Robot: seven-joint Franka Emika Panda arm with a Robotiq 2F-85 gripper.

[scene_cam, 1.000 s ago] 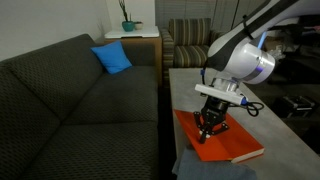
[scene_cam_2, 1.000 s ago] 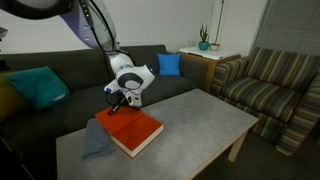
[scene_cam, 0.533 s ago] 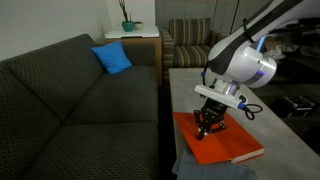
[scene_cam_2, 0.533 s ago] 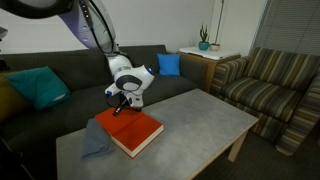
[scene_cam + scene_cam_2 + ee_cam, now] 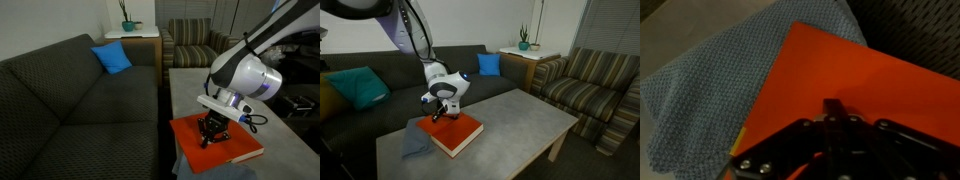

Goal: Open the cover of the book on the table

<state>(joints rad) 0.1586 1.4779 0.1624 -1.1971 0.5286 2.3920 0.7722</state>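
Jaws: pinched together, empty
Gripper [image 5: 835, 112]: tips low on red book [image 5: 865, 70] cover
Grey cloth [image 5: 710, 90]: nine o'clock of book, touching

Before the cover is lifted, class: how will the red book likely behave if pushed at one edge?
The book looks thick and flat, so it would probably stay stiff and not tip. It lies on a smooth table, so it may slide rather than open. One corner overlaps the cloth, which might drag or bunch.
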